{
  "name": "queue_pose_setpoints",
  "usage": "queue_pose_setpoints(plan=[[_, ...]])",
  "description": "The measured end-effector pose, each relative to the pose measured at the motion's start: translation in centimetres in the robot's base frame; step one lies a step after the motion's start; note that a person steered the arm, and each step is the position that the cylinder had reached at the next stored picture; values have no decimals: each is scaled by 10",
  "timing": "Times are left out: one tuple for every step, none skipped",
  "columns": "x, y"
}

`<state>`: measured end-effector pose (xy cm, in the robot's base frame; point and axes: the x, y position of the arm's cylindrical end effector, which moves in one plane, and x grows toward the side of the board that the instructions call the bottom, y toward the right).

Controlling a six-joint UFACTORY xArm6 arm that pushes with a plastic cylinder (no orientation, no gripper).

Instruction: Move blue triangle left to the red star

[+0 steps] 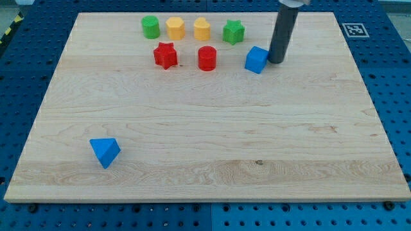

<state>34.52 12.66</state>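
My tip (277, 61), a bare rod with no claw to open or close, stands just at 3 o'clock of the blue cube (256, 59), while the blue triangle (104, 152) waits far off at the desk's (257, 128) 7 o'clock, needing, I judge, a push from its 7 o'clock side toward a spot just at 9 o'clock of the red star (165, 55).

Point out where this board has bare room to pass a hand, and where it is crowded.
Bare wood spans the middle and the view's right, between the blue triangle block at the lower left and the top row. Crowded: the top, from the green cylinder and red star to the blue cube beside my tip.
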Motion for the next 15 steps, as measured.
queue_pose_setpoints(plan=[[-1,-9],[-5,-9],[-7,-8],[19,13],[77,16],[101,-4],[101,-69],[103,-144],[115,-223],[134,-302],[162,-364],[210,-367],[247,-333],[248,-329],[238,-310]])
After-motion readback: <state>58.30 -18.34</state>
